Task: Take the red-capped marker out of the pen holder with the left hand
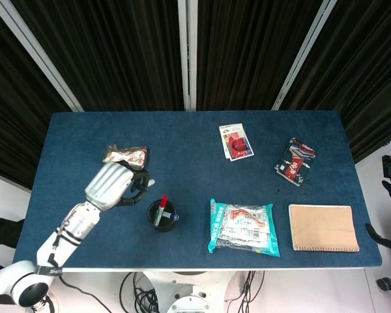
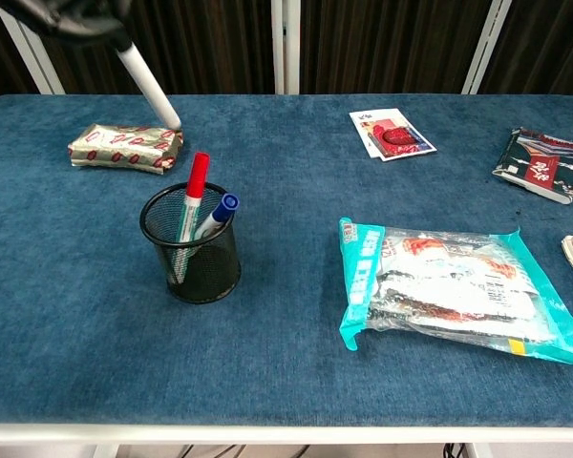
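Two markers (image 2: pixel 193 200) stand in the pen holder (image 2: pixel 192 258) near the table's (image 1: pixel 78 140) front left. Behind it lies a wrapped packet (image 2: pixel 124 147); to its right a snack bag (image 2: pixel 454 290), with a notebook (image 1: pixel 323 227) further right.

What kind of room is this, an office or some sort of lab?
Probably a robot test lab, not an office: black curtains wall off a blue-clothed table, and odd props are spread out on it, such as a snack bag and a mesh pen holder.
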Robot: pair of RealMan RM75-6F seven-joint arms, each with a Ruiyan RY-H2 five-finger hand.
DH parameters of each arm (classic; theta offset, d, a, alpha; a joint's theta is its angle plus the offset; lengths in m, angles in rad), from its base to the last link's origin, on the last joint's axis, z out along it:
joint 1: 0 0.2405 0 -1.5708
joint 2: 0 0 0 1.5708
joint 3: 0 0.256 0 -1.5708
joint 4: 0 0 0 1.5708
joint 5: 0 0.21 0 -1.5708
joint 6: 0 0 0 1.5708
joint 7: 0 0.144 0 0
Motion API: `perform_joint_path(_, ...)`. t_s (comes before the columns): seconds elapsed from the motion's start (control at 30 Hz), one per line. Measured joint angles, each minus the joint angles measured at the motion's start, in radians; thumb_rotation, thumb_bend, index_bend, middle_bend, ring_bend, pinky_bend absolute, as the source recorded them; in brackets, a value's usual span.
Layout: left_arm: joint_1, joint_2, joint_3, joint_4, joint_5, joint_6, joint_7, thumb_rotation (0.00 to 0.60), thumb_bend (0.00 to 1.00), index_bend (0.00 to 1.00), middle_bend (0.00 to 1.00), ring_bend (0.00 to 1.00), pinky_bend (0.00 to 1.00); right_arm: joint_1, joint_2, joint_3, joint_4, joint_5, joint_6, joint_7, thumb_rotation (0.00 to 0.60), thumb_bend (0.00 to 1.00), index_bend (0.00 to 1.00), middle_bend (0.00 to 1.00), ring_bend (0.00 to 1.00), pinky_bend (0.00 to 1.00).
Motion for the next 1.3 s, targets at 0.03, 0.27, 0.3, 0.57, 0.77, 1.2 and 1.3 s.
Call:
perform_joint_path(0.03,0.015,0.024,-0.007,-0.012,0.011,0.025,-0.015,0.6,0.41,0.64,0.69,0.73,0.51,0.0,0.0,0.0,-0.001,0.0,0.001,-0.001,0.6,0.18,0.0,0.0,0.0,0.0)
perform_joint_path(0.27,0.092,0.093,-0.01,0.009,0.024,0.092,-0.103,0.6,0.41,0.64,0.69,0.73,0.51,0.001,-0.005,0.0,0.001,0.005,-0.005,-0.008,0.6,0.18,0.0,0.0,0.0,0.0)
perform_joint_path(0.3,0.096,0.091,-0.005,0.025,0.021,0.09,-0.109,0.6,0.41,0.64,0.69,0.73,0.51,0.002,-0.006,0.0,0.001,0.006,-0.008,-0.008,0.6,0.18,0.0,0.0,0.0,0.0)
perform_joint_path(0.57,0.123,-0.016,0.052,0.239,0.01,0.036,-0.253,0.6,0.41,0.64,0.69,0.73,0.5,0.009,-0.015,0.0,0.005,0.021,-0.026,-0.02,0.6,0.19,0.0,0.0,0.0,0.0)
perform_joint_path(0.77,0.127,-0.14,0.09,0.401,0.044,-0.009,-0.366,0.6,0.39,0.62,0.66,0.7,0.5,0.013,-0.018,0.002,0.005,0.026,-0.034,-0.027,0.6,0.19,0.0,0.0,0.0,0.0)
perform_joint_path(1.2,0.132,-0.198,0.123,0.492,0.098,-0.037,-0.318,0.6,0.25,0.0,0.0,0.0,0.0,0.01,-0.028,0.007,0.026,0.032,-0.028,-0.009,0.6,0.19,0.0,0.0,0.0,0.0)
perform_joint_path(1.3,0.148,-0.184,0.12,0.48,0.104,0.034,-0.271,0.6,0.23,0.0,0.0,0.0,0.0,0.011,-0.03,0.008,0.027,0.031,-0.026,-0.007,0.6,0.19,0.0,0.0,0.0,0.0)
